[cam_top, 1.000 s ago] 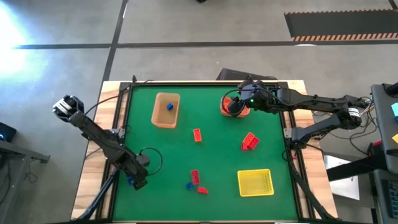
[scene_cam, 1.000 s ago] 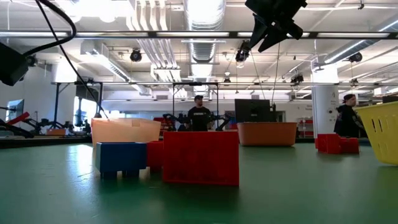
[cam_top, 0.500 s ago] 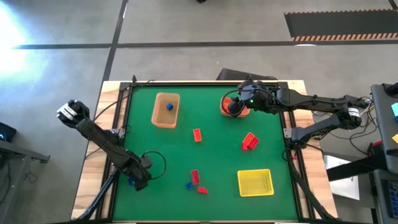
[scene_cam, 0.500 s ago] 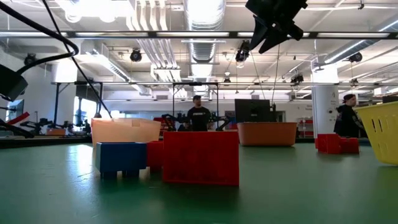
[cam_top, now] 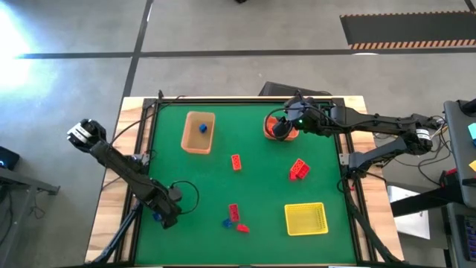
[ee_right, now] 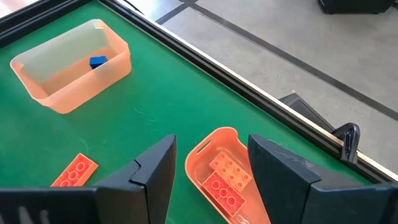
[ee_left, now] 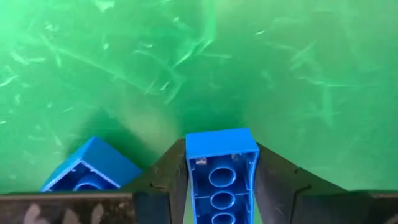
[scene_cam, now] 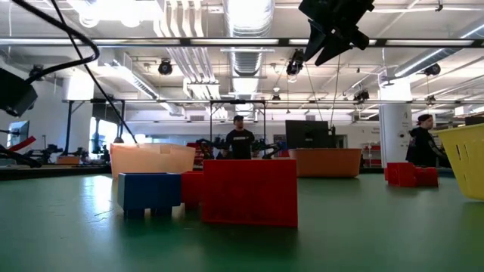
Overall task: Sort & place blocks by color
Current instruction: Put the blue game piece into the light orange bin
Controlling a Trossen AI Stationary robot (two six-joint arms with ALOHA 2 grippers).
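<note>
1. Blue brick [ee_left: 221, 171] sits right between the left jaws, its hollow underside with round tube sockets facing the wrist camera, both dark fingers [ee_left: 166, 186] pressed flat on its smooth plastic sides: a snug hold.
2. Just beside those jaws, a second blue brick [ee_left: 92, 168] lies tilted on the scuffed green mat, open underside showing.
3. From above, the left gripper [cam_top: 160, 216] is low at the table's [cam_top: 253, 112] near left edge, with the green mat scratched and matte around it.
4. Well away from those jaws: a red brick [cam_top: 233, 211], a small blue one [cam_top: 225, 222] and another red piece [cam_top: 242, 227] clustered mid-table; in the low view the red slab [scene_cam: 249, 191] and blue block [scene_cam: 150, 190] sit close together.
5. An orange studded brick [cam_top: 236, 161] lies alone at the centre; a red stack [cam_top: 299, 169] rests further right.
6. The right gripper [ee_right: 208, 171] hovers over the rounded orange bin [ee_right: 217, 171], jaws standing apart and holding nothing; directly below them lie an orange brick [ee_right: 231, 169] and a red one [ee_right: 221, 190], studs up.
7. Further off from those jaws, the translucent tan bin [ee_right: 71, 65] holds one small blue block [ee_right: 97, 61].
8. The yellow mesh basket [cam_top: 305, 218] sits at the near right.
</note>
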